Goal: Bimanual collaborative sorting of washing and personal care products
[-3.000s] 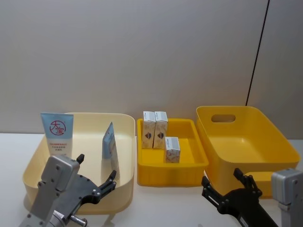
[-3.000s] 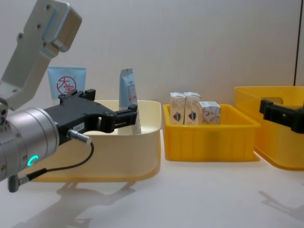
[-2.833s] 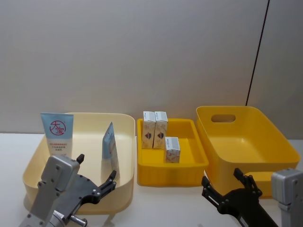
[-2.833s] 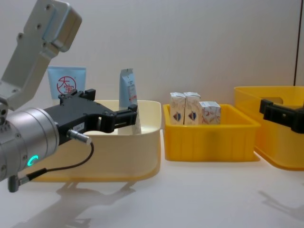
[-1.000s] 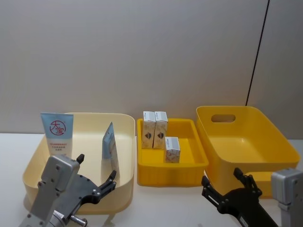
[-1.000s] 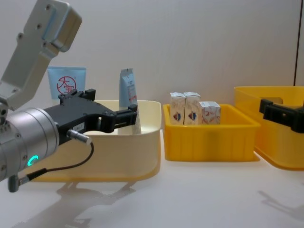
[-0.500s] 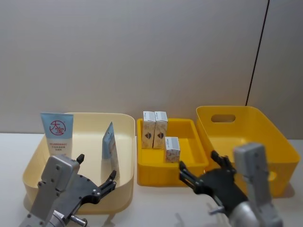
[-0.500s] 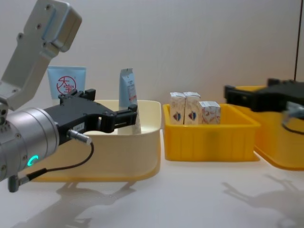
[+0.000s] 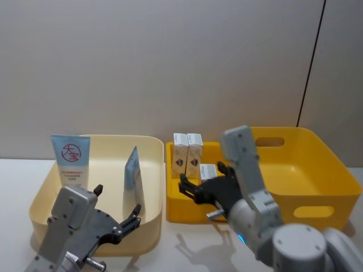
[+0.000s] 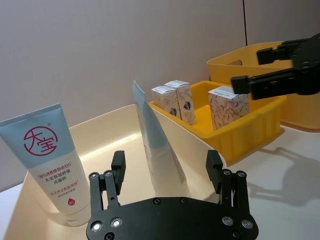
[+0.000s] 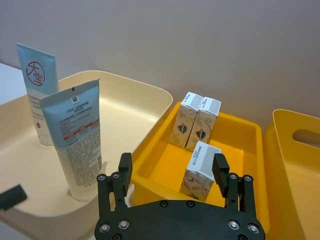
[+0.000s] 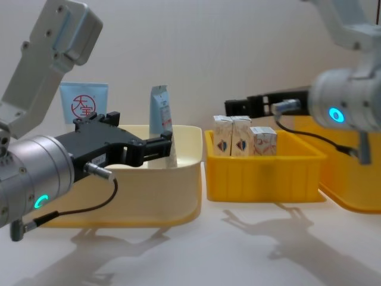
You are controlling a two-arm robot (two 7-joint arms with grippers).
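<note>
Two beige cartons (image 9: 187, 152) stand at the back of the small yellow tray (image 9: 170, 192), and a third carton (image 11: 199, 169) stands alone nearer its middle. My right gripper (image 9: 202, 180) hovers open over this tray, its fingers on either side of the lone carton and above it. In the cream bin (image 9: 39, 201) a light blue tube with a red round logo (image 9: 70, 158) leans at the back left. A pale blue-grey printed tube (image 9: 134, 177) stands upright near the bin's right wall. My left gripper (image 9: 116, 203) is open in front of that tube and holds nothing.
A large yellow bin with a handle slot (image 9: 306, 170) stands to the right of the tray. All three containers sit side by side on a white table (image 12: 238, 250), with bare surface in front of them. A grey wall rises behind.
My right arm has swung from the front right corner up and to the left, over the small yellow tray. The left arm and all products have stayed still.
</note>
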